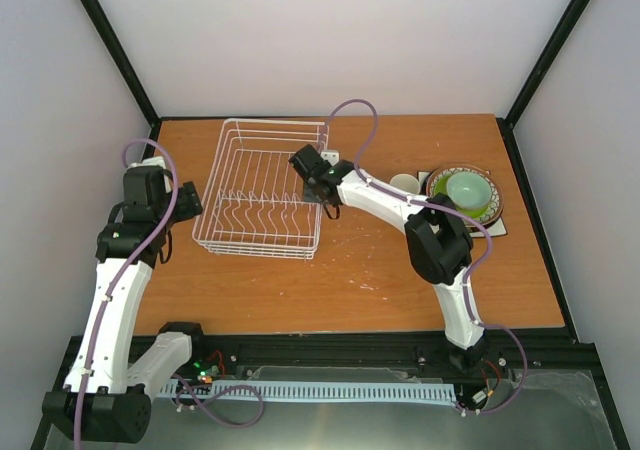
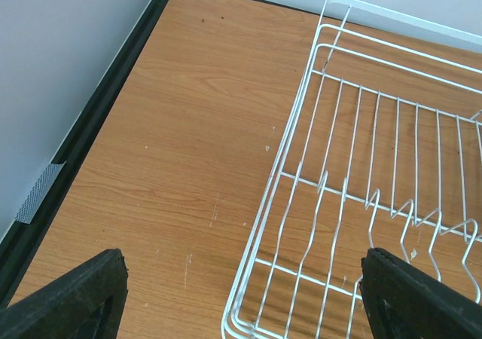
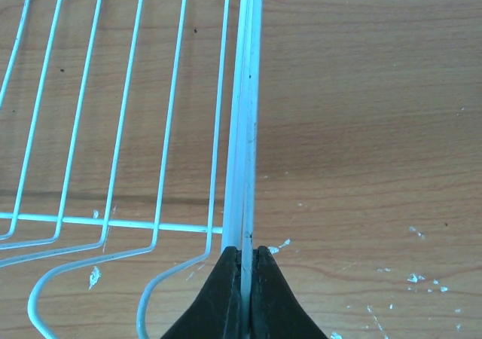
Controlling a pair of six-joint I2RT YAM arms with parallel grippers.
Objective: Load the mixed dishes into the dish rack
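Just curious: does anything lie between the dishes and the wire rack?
Only the right arm itself: the right gripper is shut on the right rim of the dish rack, and the arm spans the table toward the dishes.

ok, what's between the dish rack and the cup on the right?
Top view: the right gripper, shut on the dish rack's right rim, and its forearm cross that stretch; no dishes there before the cup.

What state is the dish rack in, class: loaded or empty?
Empty. The dish rack shows only bare wires and prongs; the pale mint bowl sits on stacked plates to its right.
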